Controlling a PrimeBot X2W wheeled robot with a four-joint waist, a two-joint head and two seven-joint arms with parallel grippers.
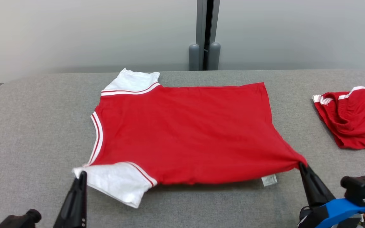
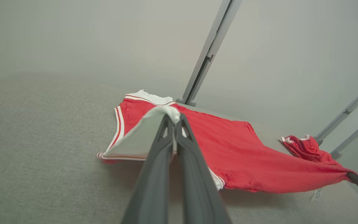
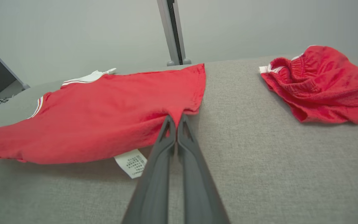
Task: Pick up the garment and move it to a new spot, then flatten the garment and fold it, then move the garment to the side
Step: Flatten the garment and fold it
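We have the garment (image 1: 182, 133), a red shirt with white sleeves, spread across the middle of the grey bench (image 1: 27, 126), its neck end toward our left and its hem toward our right. Our left jaws are closed tight on the outer edge of the near sleeve (image 1: 116, 180). In the left wrist view the white cloth is pinched right at the tips of the two dark fingers (image 2: 166, 146) and lifted a little off the bench, with no gap between them that we can make out. Our right jaws are likewise pressed together, on the near corner of the hem (image 1: 291, 163), and the red cloth there is drawn out into a taut point toward the tips. Between our two grips the near edge of the garment hangs just clear of the bench and casts a shadow under it, while the far part lies flat. The far sleeve (image 1: 131, 83) rests near the bench's back edge. A white care label (image 1: 269, 180) dangles from the near edge, just beside the right jaws. Well apart, toward our right, a crumpled pair of red shorts (image 1: 356, 120) with white trim lies on the bench, touched by neither of our jaws.
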